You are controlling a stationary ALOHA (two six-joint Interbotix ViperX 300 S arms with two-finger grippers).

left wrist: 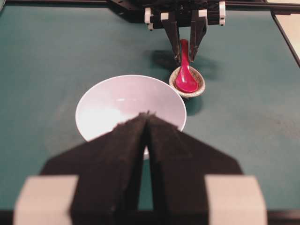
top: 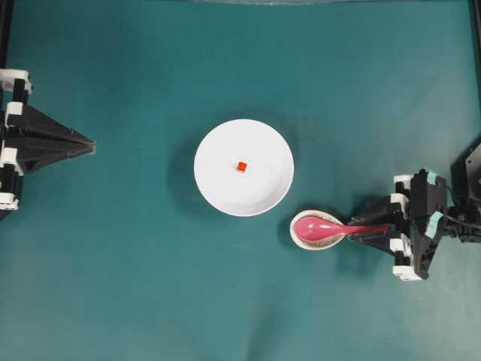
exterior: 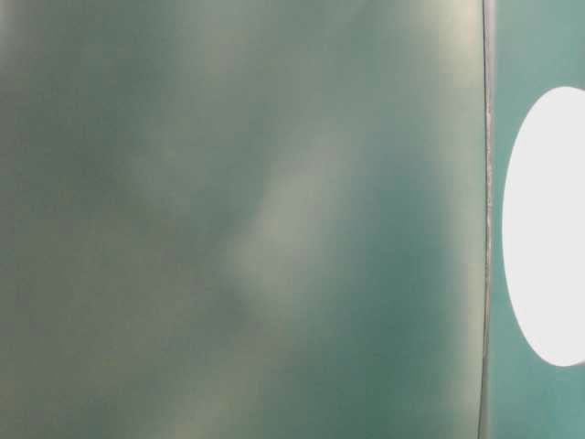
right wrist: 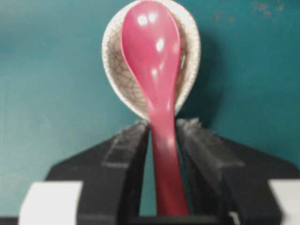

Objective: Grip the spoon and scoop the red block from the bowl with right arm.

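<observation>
Right end effector (right wrist: 161, 140) straddles the spoon (right wrist: 152, 61) handle, fingers narrowed around it; firm grip unconfirmed. Ahead of it, the red block (top: 241, 166) lies unscooped in the bowl (top: 218, 188).

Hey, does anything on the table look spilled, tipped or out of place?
Nothing stands out. The spoon rests in its speckled rest, and the red block sits in the upright bowl. Only the table-level view is blurred.

We see a teal-green matte surface (top: 113, 286) filling the overhead view, lit evenly from above w/ soft shadows. Black frame rails (top: 4, 34) run along left & right edges. Table-level view is mostly a blurred grey-green haze; only a white oval and a strip of teal surface can be made out at the right edge.
</observation>
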